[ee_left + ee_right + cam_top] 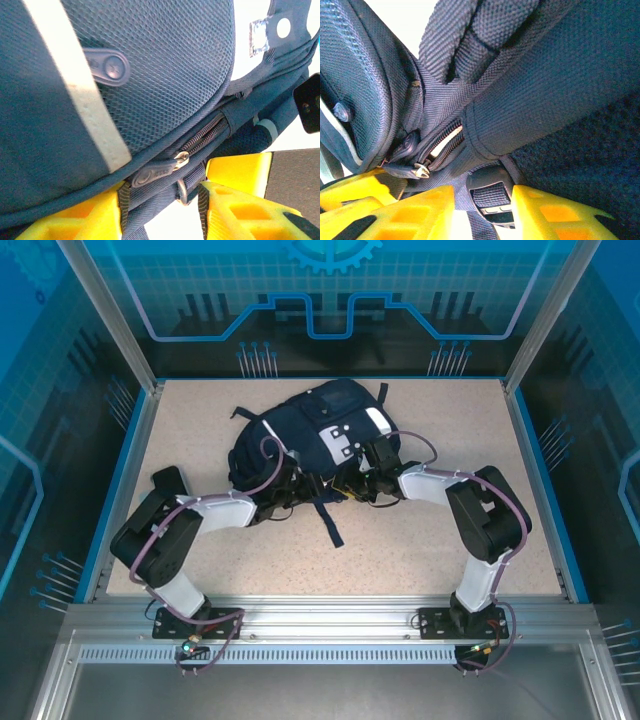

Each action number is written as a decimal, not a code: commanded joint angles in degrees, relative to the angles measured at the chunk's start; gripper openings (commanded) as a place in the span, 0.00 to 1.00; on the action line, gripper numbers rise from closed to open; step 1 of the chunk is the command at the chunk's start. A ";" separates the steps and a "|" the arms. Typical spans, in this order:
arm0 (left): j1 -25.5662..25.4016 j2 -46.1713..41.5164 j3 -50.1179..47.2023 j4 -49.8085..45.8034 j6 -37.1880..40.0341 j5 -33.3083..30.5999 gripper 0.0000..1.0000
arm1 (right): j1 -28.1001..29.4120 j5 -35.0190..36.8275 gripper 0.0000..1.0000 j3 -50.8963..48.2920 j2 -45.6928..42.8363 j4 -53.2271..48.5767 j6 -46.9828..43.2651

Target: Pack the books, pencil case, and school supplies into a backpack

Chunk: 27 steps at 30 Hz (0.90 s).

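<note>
Backpack: navy, lying flat in the middle of the counter, a little toward the far side, with a dark strap trailing off its near edge
Left jaws: at the backpack's near-left edge, half closed on a band of webbing just below the zip; the band does not fill the gap between the yellow fingers
Left wrist view: zip pull lies by a metal ring; a pale stripe crosses the fabric
Right jaws: at the near-right edge, partly closed around a buckle — whether they pinch it I cannot tell
Right wrist view: second pull beside a zip open a crack
</note>
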 commanded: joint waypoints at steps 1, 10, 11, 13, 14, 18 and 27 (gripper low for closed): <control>0.64 -2.84 -0.84 0.30 -0.29 -4.54 0.43 | 0.30 -0.69 0.37 -0.70 1.81 -2.45 0.74; 1.21 1.04 0.69 2.34 -0.59 -1.55 0.46 | 0.43 -0.76 0.36 -0.83 2.27 -2.20 0.86; 1.25 1.59 0.81 3.04 -0.51 -0.95 0.46 | 0.51 -0.79 0.36 -0.79 2.21 -2.19 0.87; 1.22 2.40 0.69 5.46 -0.29 0.62 0.46 | 0.60 -0.89 0.36 -0.84 2.26 -2.26 0.82; 1.33 2.99 0.84 6.63 -0.12 2.08 0.45 | 0.60 -0.94 0.35 -0.84 2.32 -2.15 0.75; 1.50 4.43 0.49 10.73 -0.08 5.54 0.43 | 0.69 -1.01 0.35 -0.82 2.22 -1.95 0.75; 1.80 5.10 -0.96 15.03 0.42 6.93 0.35 | 0.69 -0.87 0.33 -0.98 2.11 -2.01 0.89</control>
